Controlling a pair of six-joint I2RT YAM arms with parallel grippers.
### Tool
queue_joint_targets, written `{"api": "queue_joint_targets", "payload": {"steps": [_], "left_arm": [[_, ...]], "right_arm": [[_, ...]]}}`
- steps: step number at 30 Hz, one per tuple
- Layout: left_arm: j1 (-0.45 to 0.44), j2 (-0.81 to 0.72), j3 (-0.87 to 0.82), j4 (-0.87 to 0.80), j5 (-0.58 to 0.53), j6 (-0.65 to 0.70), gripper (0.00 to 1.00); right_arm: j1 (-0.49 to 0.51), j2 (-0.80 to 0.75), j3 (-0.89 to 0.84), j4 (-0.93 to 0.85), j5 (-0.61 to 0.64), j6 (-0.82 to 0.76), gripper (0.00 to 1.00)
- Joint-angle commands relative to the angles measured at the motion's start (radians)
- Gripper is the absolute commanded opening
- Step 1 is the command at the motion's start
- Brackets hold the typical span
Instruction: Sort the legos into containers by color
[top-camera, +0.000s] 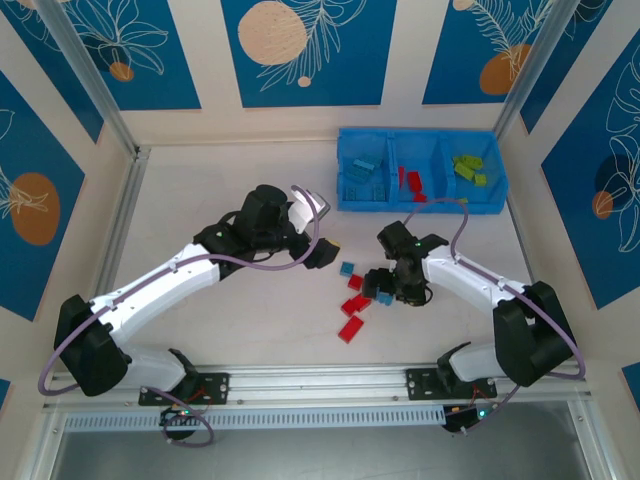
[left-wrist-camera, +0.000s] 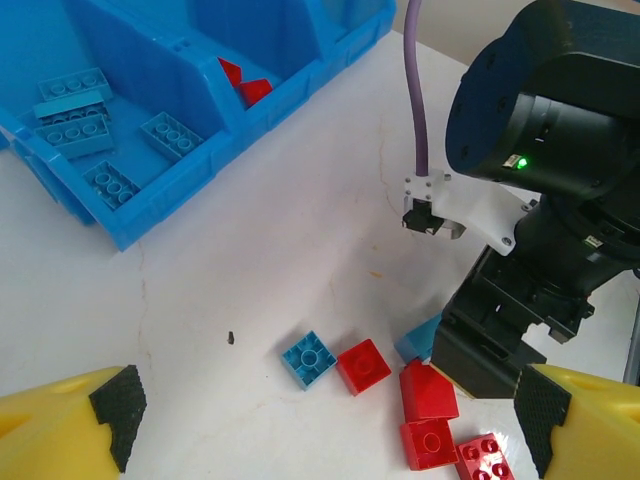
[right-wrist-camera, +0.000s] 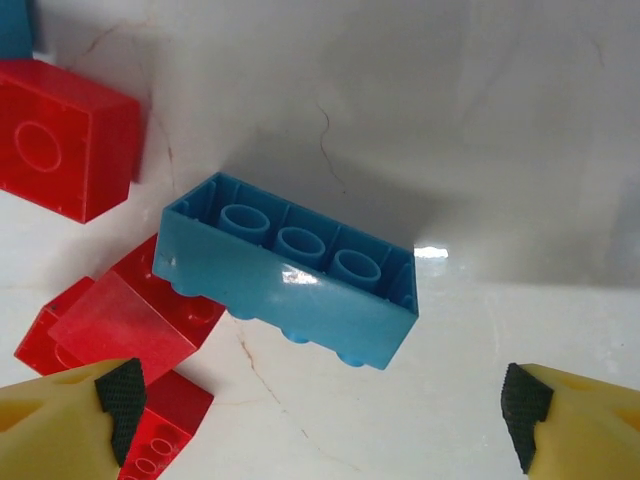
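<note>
The containers are one blue tray (top-camera: 420, 207) at the back right, with light blue legos (top-camera: 362, 170) in its left bin, red (top-camera: 412, 183) in the middle and green (top-camera: 468, 168) on the right. Loose red and blue legos (top-camera: 354, 306) lie mid-table. My right gripper (right-wrist-camera: 315, 410) stands open just short of a long blue brick (right-wrist-camera: 290, 270) that lies studs-down, tilted against red bricks (right-wrist-camera: 110, 310). My left gripper (left-wrist-camera: 330, 420) hangs open above a small blue brick (left-wrist-camera: 308, 358) and a red one (left-wrist-camera: 363, 365); nothing is held.
The right arm's black gripper body (left-wrist-camera: 510, 330) sits close over the loose pile, covering part of a blue brick (left-wrist-camera: 420, 338). The tray (left-wrist-camera: 130, 215) lies up-left in the left wrist view. Wall panels and a metal rail (top-camera: 120, 230) border the table.
</note>
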Motion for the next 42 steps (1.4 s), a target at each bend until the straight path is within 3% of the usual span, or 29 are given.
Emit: {"api": "queue_joint_targets", "payload": {"steps": [1, 9, 15, 18, 24, 32, 37, 42], "left_arm": [[-0.006, 0.008, 0.008, -0.007, 0.010, -0.009, 0.96], [-0.006, 0.013, 0.016, -0.027, 0.012, 0.009, 0.96], [-0.006, 0.008, 0.010, -0.039, 0.018, 0.010, 0.96], [-0.006, 0.001, 0.004, -0.040, 0.009, 0.015, 0.96], [-0.006, -0.005, -0.006, -0.034, 0.006, 0.014, 0.96], [-0.005, -0.008, -0.016, -0.022, 0.011, 0.001, 0.96], [-0.006, -0.022, -0.016, -0.029, 0.001, 0.002, 0.96], [-0.005, -0.014, -0.018, -0.011, -0.009, -0.005, 0.96]], "right_arm": [[-0.022, 0.041, 0.050, -0.026, -0.028, 0.069, 0.97], [-0.065, 0.196, 0.089, 0.019, -0.102, 0.049, 0.97], [-0.067, 0.288, 0.132, 0.014, -0.117, 0.043, 0.86], [-0.071, 0.292, 0.129, -0.005, -0.102, 0.063, 0.78], [-0.073, 0.259, 0.086, -0.046, -0.102, 0.094, 0.73], [-0.109, 0.180, 0.105, -0.069, -0.069, 0.113, 0.54], [-0.119, 0.079, 0.261, -0.135, -0.011, 0.111, 0.52], [-0.142, 0.187, 0.560, -0.106, 0.082, 0.074, 0.52]]}}
